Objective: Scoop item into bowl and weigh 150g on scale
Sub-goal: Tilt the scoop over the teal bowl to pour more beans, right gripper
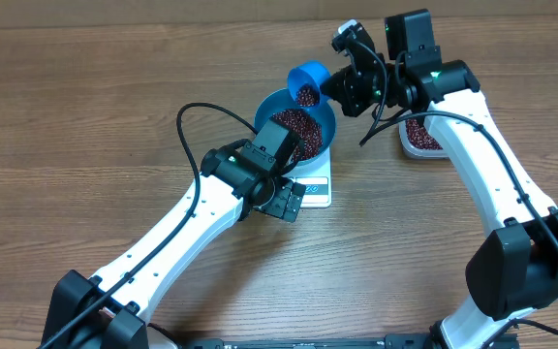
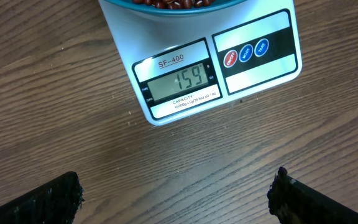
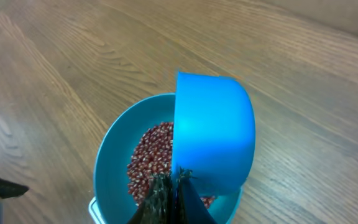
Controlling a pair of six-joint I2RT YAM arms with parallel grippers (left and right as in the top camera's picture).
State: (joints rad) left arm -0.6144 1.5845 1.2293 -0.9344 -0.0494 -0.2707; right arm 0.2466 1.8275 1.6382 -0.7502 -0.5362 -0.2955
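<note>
one scoop tight in right gripper above bowl; left gripper agape by scale

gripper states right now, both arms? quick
Left gripper: open, holding nothing.
Right gripper: closed on the blue scoop handle, above the bowl.

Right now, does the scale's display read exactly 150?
No, the display on the scale shows 159 in the left wrist view, so it is over 150.
</note>
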